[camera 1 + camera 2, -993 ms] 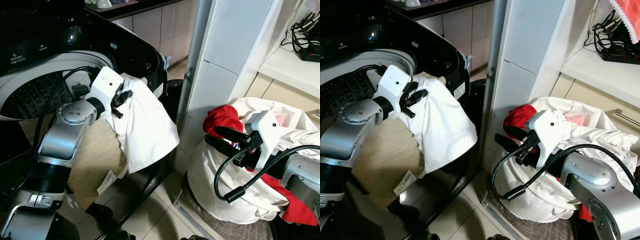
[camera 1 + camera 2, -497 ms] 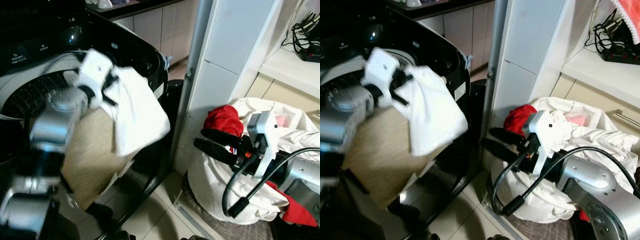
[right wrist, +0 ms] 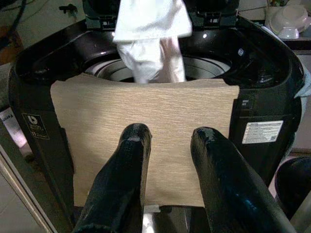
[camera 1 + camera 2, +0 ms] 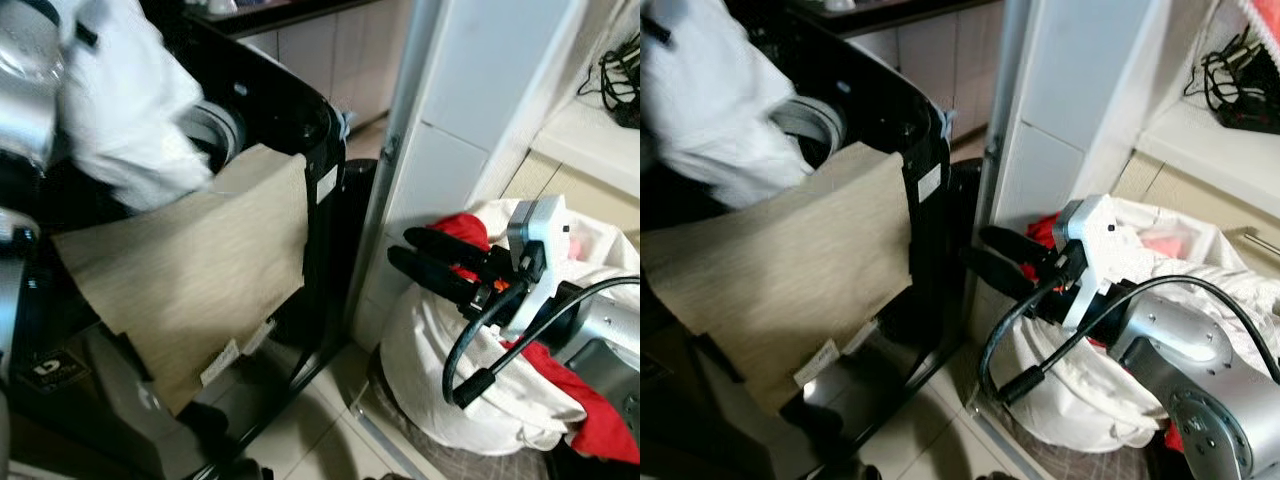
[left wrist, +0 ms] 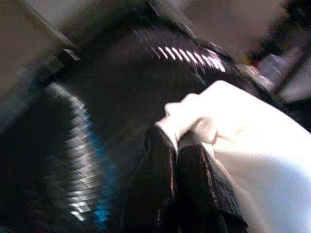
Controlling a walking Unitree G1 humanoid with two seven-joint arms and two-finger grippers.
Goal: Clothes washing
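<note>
White garment (image 4: 120, 110) held over the washer (image 3: 262, 92) drum for loading.
It is pinched by the closed left gripper (image 5: 177, 160); the right gripper (image 4: 440, 265), spread and empty, waits near the laundry bag (image 4: 440, 350).

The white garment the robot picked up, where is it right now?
The white garment hangs from the left gripper above the open drum of the black washing machine, on the robot's left, just behind the beige cloth draped over the machine's front edge.
</note>
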